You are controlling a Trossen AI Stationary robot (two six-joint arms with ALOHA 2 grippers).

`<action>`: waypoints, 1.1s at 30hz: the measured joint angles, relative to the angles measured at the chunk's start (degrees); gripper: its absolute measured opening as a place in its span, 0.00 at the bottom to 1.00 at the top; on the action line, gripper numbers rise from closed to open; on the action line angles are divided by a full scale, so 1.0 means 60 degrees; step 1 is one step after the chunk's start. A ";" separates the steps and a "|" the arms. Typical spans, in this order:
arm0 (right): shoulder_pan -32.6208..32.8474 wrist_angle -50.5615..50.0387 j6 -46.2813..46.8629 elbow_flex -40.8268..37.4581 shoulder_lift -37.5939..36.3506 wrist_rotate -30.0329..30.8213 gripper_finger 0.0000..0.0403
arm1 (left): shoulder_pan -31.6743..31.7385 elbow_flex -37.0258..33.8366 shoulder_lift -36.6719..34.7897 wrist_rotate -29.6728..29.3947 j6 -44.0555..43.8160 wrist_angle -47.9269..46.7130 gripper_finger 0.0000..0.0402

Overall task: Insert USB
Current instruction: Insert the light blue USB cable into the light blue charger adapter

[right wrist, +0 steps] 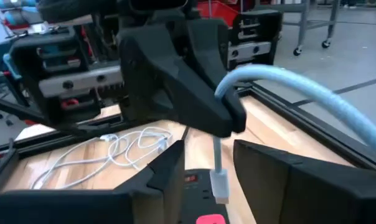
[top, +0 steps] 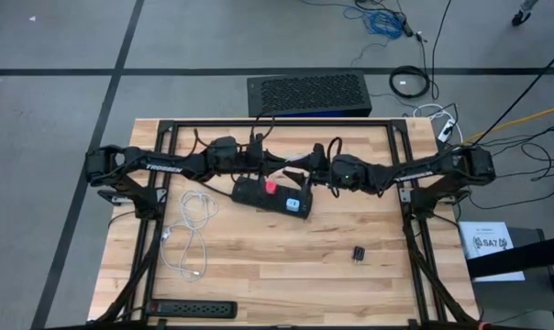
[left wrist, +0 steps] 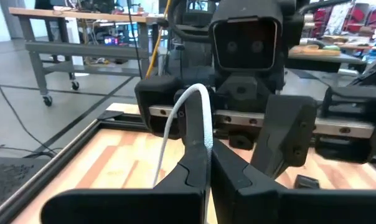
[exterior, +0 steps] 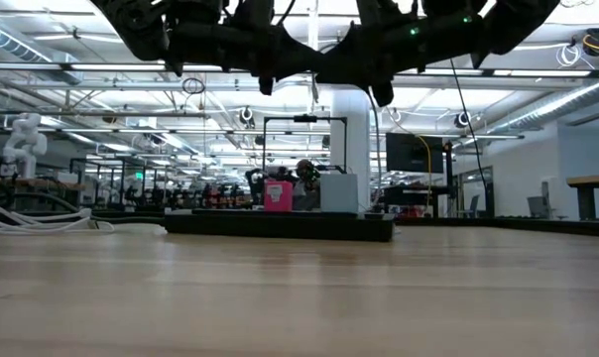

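A black power strip (top: 272, 194) with a red switch (right wrist: 210, 219) lies on the wooden table (top: 259, 266) at mid-table. Both arms meet above it. My left gripper (left wrist: 208, 146) is shut on a white USB cable (left wrist: 197, 109). The cable's plug (right wrist: 218, 184) hangs down over the strip. My right gripper (right wrist: 211, 155) faces the left one with its fingers open. One finger stands on each side of the hanging plug, and neither touches it. Another white cable lies in loose loops (top: 190, 229) on the table's left. My left gripper pinches the white cable just behind the plug (right wrist: 221, 93) between its two fingertips. The fingers lie level and point toward the table's right. The plug hangs straight down below them, clear of the power strip. Behind the fingers the cable arches up (left wrist: 200, 99) and falls away slack.
A second black power strip (top: 194, 310) lies at the near left edge. A small black adapter (top: 360, 253) sits right of centre. A black grilled box (top: 309, 94) stands beyond the far edge. Black frame rails (top: 415, 247) run along both sides of the table.
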 joint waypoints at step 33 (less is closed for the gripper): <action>0.1536 -0.2086 0.0547 0.0410 0.1066 0.1453 0.00 | -0.1385 -0.0372 0.1040 -0.1253 -0.0188 0.0406 0.02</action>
